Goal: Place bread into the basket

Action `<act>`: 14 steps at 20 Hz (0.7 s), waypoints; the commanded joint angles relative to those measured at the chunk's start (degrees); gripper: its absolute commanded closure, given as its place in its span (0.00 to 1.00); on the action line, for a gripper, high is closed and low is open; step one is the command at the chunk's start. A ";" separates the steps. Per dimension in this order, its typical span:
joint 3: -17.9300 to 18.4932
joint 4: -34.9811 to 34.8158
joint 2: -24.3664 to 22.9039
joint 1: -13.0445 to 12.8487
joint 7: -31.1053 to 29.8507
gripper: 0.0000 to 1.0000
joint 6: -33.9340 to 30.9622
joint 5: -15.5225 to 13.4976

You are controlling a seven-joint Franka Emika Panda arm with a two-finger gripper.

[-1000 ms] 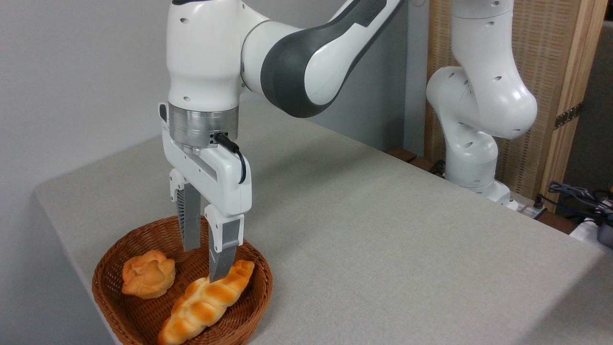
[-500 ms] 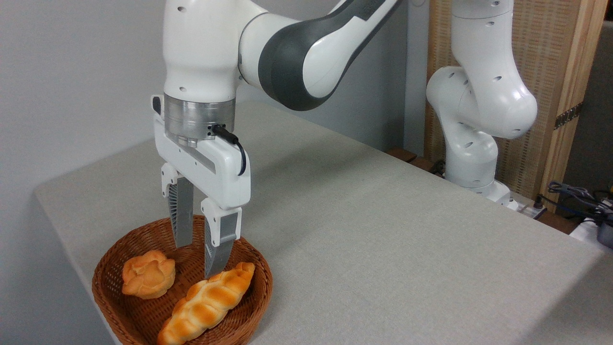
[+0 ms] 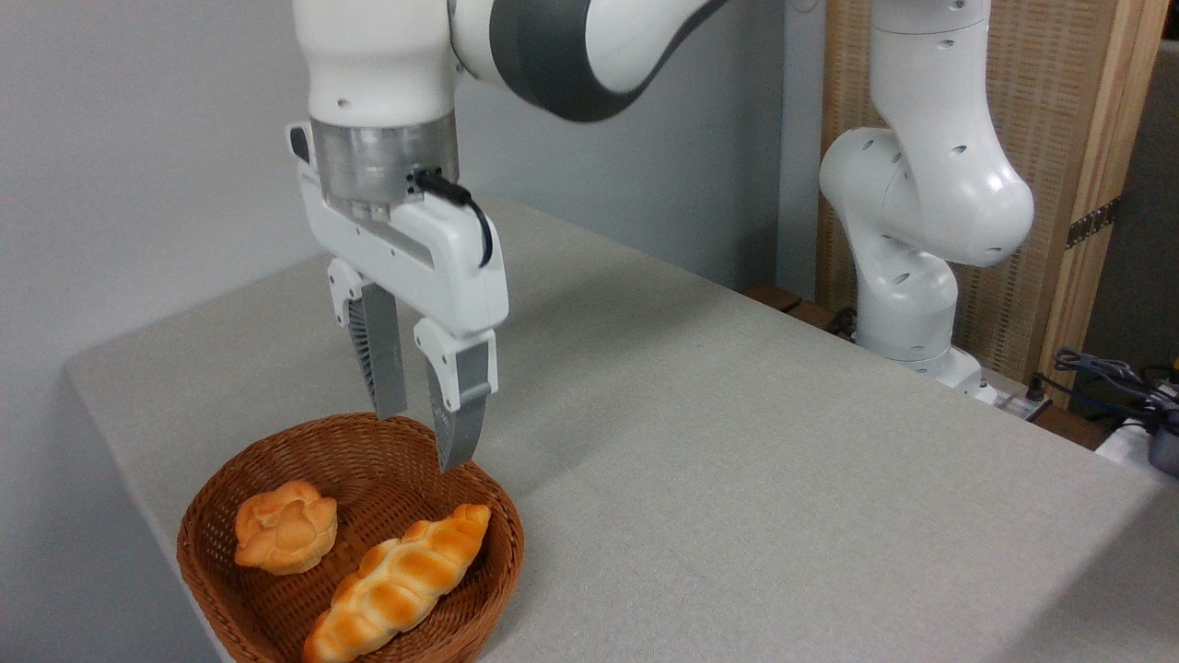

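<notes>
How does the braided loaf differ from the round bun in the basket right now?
The bread is long, braided and tapered; the bun is small, round and knotted. The bread lies diagonally at the basket's right, the bun at its left. Both are glossy golden-orange and lie free below the gripper.

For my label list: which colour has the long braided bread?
Golden-orange, with paler ridges, on the bread; the fixed camera view shows it.

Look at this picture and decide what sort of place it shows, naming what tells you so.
Probably a robotics lab or test room, not a kitchen. A white robot arm is mounted at a plain grey table, loose cables lie at the right edge, and the only food is bread in a basket.
</notes>
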 commanded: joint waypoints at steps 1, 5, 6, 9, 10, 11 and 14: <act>0.22 4.36 -0.08 -0.09 -1.70 0.00 -7.76 0.14; 0.22 9.28 -0.08 -0.09 -1.62 0.00 -15.95 0.14; 0.22 9.81 -0.26 -0.09 -1.62 0.00 -17.00 0.14; 0.13 8.59 -4.03 -0.09 -1.00 0.00 -17.63 0.23; 0.13 8.15 -4.47 -0.09 -1.00 0.00 -17.63 0.23; 0.04 7.89 -4.83 -0.18 -1.00 0.00 -18.15 0.23; -0.22 4.65 -7.19 -0.18 -0.92 0.00 -18.25 0.23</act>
